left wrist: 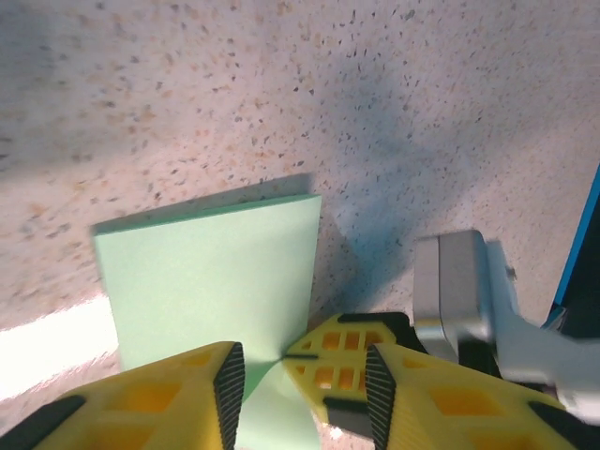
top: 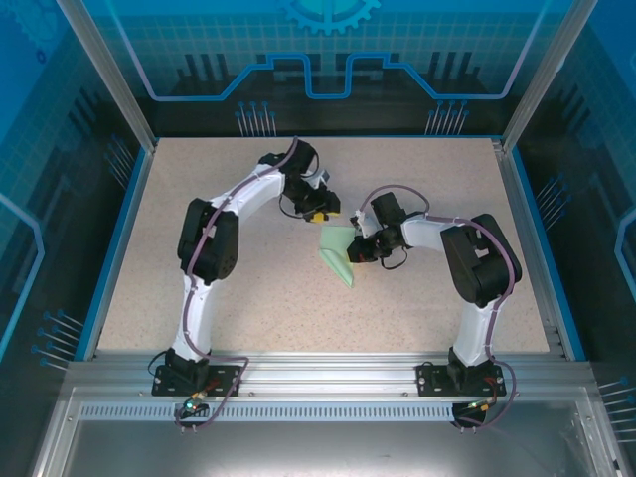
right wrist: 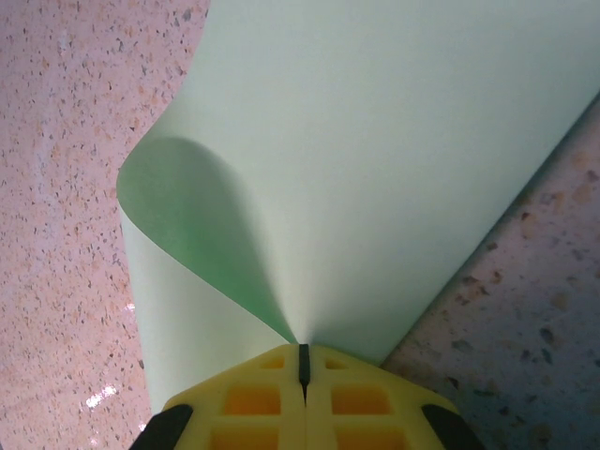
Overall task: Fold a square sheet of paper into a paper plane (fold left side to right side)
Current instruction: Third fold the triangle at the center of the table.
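The square sheet of paper [top: 338, 254] is pale mint green and lies mid-table, partly lifted and curled over itself. My right gripper [top: 356, 248] is shut on one corner of it. In the right wrist view the yellow fingertips [right wrist: 302, 361] pinch the sheet [right wrist: 375, 159], which bows upward in a loop. My left gripper [top: 320, 212] hovers just behind the sheet. In the left wrist view it [left wrist: 305, 384] stands open, its jaws either side of the right gripper's pinched fingers [left wrist: 352, 361], above the paper [left wrist: 211, 277].
The speckled beige table [top: 248, 288] has a blue raised rim [top: 117, 238] on its sides and an aluminium rail [top: 328, 370] at the near edge. The right gripper's grey body [left wrist: 459, 281] sits close to my left fingers.
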{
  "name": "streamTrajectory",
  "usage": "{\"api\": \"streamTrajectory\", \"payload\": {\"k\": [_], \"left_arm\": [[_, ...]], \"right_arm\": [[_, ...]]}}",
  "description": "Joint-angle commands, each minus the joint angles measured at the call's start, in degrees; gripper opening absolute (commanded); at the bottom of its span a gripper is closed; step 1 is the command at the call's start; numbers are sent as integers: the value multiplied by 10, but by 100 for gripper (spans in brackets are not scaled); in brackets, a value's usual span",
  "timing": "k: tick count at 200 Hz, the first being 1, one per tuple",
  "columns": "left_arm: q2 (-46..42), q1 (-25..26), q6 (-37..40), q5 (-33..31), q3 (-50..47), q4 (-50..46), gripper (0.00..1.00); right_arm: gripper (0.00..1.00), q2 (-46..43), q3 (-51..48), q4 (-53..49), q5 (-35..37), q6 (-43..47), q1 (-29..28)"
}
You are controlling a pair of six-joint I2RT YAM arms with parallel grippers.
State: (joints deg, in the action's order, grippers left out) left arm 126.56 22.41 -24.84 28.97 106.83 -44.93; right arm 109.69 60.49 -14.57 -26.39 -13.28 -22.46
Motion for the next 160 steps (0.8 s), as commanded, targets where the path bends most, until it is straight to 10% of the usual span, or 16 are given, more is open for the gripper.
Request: {"api": "streamTrajectory", "payload": {"k": [1,54,160], "left_arm": [[-79,-4,2,-8,-80,9,38],[-213,17,-87,41,-303,175,35],[-100,82,-122,12,-272,204,34]], "right_arm": [[0,29,-9,-35,31,11,-1],[0,32,-6,-35,32,14,-2],[0,36,-3,-36,33,17,-5]]}}
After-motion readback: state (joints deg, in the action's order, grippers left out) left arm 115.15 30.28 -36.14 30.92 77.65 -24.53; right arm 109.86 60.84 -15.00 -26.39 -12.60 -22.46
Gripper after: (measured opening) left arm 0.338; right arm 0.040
